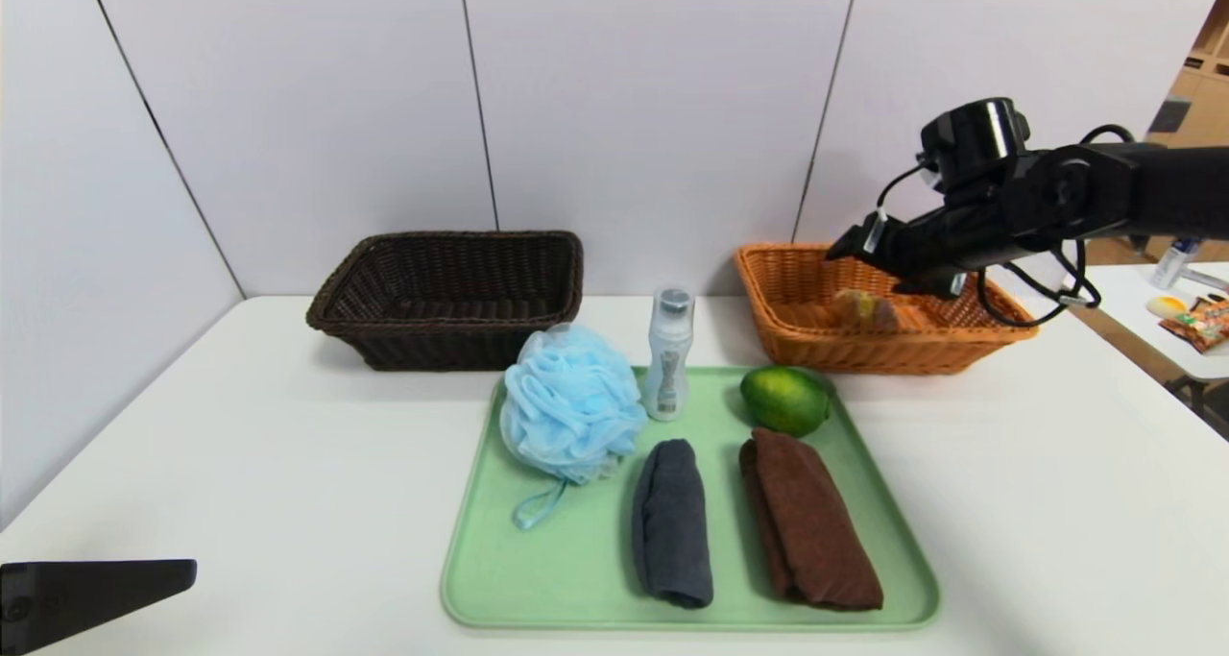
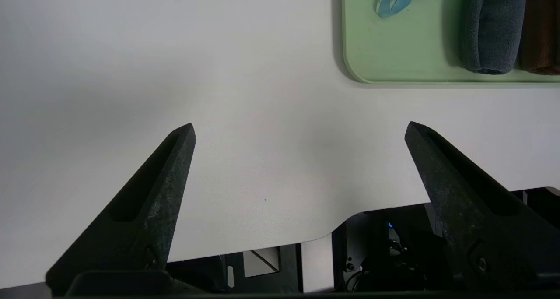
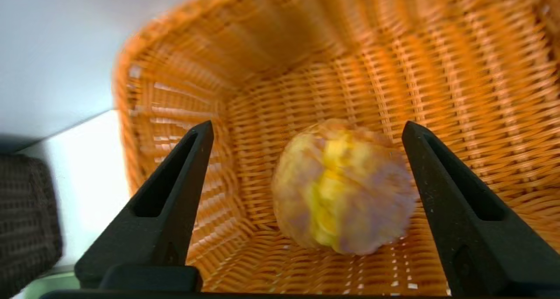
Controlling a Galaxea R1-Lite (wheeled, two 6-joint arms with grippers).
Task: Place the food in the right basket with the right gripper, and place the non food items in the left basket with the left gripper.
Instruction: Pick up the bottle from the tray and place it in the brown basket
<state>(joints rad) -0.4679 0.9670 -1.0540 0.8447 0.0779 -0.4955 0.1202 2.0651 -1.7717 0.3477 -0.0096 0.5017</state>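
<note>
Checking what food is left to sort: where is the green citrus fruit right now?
In the head view the green citrus fruit sits at the far right corner of the green tray, just behind the brown towel and in front of the orange basket.

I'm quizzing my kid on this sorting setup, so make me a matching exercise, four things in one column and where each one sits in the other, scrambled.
Things:
1. bun
2. lime
3. brown basket
4. left gripper

Places:
A. on the green tray, beside the brown towel
B. over bare table at the near left edge
C. inside the orange basket
D. far left of the table, nothing seen inside

Pairs: 1-C, 2-A, 3-D, 4-B
</note>
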